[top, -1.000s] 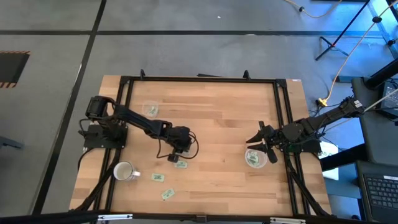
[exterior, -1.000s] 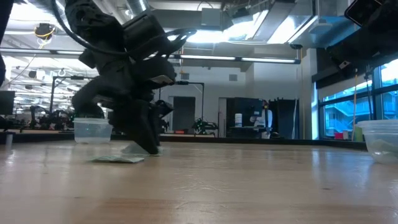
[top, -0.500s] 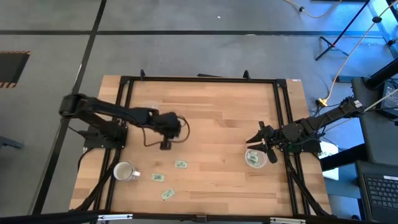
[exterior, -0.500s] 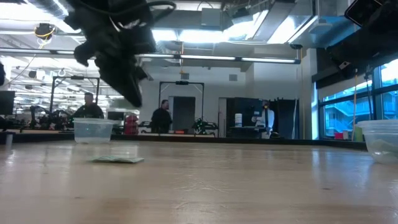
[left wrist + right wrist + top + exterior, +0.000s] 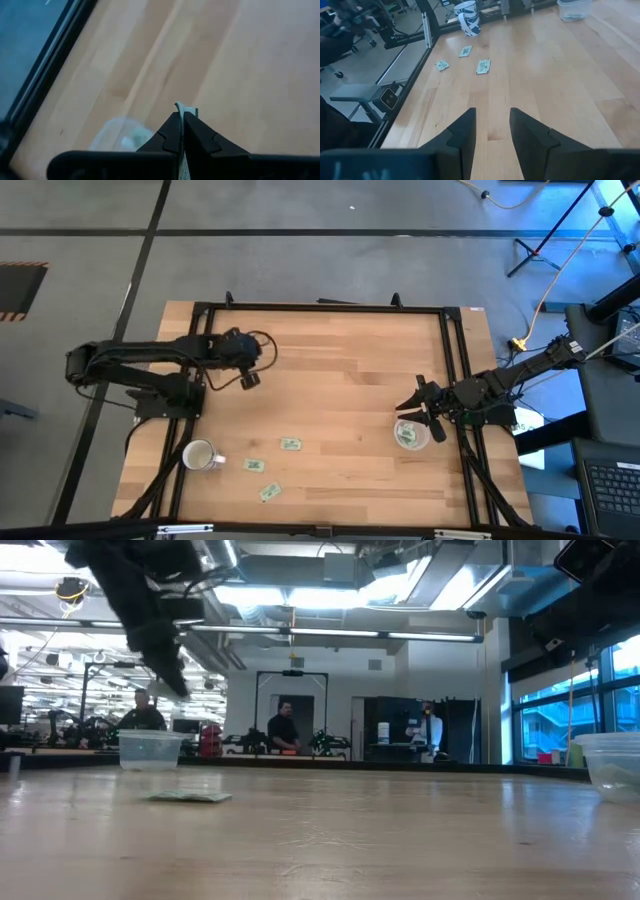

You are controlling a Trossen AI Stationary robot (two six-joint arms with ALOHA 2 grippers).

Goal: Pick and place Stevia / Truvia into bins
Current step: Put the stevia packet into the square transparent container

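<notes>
My left gripper hangs above the table near its far left part, shut on one pale sachet. In the low view this gripper is up in the air above the left clear bin. That bin lies just past the fingers in the left wrist view, with pale sachets in it. Three sachets lie flat on the near left table. My right gripper is open beside the right clear bin, which holds sachets. My left gripper pinches the sachet between its two shut fingers. Only the sachet's end edge sticks out past the fingertips; the rest is hidden between the fingers. The sachet is lifted clear of the table.
A white mug stands near the table's near left corner, beside the loose sachets. A black metal frame runs around the tabletop. Bare wood stretches across the middle of the table. People stand in the room beyond the far edge.
My left gripper has risen from the table beside the loose sachets. It has swung toward the far left, to the left bin, carrying one sachet lifted clear. The other sachets and my right arm have stayed put.
</notes>
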